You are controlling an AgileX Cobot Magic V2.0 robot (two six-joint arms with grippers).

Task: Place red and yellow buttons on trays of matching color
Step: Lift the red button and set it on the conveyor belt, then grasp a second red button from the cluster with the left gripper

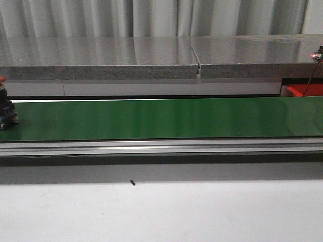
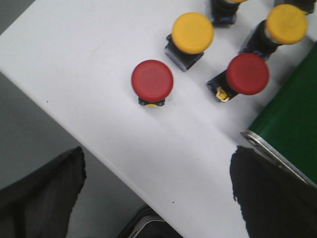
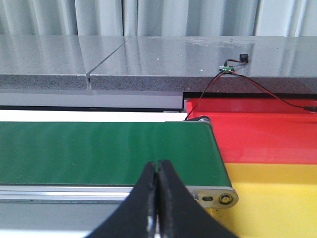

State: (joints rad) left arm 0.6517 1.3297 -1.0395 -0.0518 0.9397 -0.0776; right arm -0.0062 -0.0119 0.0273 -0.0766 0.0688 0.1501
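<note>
Red button [image 1: 6,108], seemingly, at green belt's [image 1: 166,118] left end

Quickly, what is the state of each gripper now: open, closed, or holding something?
Left gripper: open, jaws wide apart, holding nothing, above the white table.
Right gripper: closed, jaws pressed together, nothing between them.

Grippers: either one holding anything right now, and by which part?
Nothing held. The right gripper is shut with nothing between its fingers; the left gripper is open above the table, short of the buttons.
</note>
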